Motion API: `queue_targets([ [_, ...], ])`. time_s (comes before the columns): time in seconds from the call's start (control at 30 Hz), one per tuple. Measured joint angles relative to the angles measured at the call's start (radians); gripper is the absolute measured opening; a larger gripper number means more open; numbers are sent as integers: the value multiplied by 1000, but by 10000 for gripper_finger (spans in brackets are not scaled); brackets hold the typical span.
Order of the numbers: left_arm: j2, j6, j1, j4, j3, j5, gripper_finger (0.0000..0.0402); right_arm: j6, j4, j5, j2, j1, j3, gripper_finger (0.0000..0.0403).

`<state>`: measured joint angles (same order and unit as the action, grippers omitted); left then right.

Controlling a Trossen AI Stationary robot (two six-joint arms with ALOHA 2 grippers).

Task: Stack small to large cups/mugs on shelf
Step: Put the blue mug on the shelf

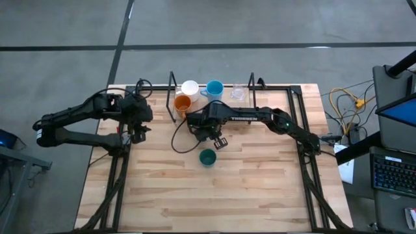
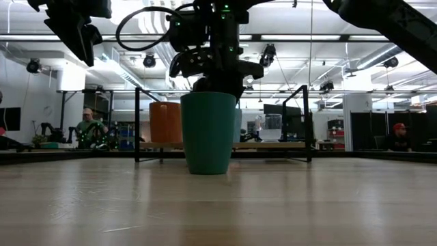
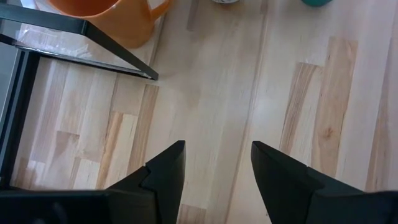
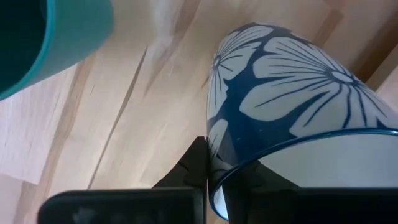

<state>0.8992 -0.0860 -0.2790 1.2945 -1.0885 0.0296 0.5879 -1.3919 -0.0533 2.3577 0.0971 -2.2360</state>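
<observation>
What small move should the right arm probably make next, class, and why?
Probably lift. The right gripper has shut on the rim of the flowered blue mug, which sits on the table beside the teal cup, not yet on the shelf. The left gripper waits open.

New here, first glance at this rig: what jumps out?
The right gripper, over mid-table, is pinched on the rim of a blue cup with white flowers, its fingers either side of the wall. Nearest the low camera a dark teal-green cup stands alone on the tabletop. Behind, white, light blue and orange cups cluster by the shelf; the left gripper hangs open, empty.
</observation>
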Motion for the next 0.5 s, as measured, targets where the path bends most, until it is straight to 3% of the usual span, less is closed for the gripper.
queue_targets([
  [0.5, 0, -9, 1, -1, 0, 0, 169, -37, -63, 1, 0, -30, 0, 14],
])
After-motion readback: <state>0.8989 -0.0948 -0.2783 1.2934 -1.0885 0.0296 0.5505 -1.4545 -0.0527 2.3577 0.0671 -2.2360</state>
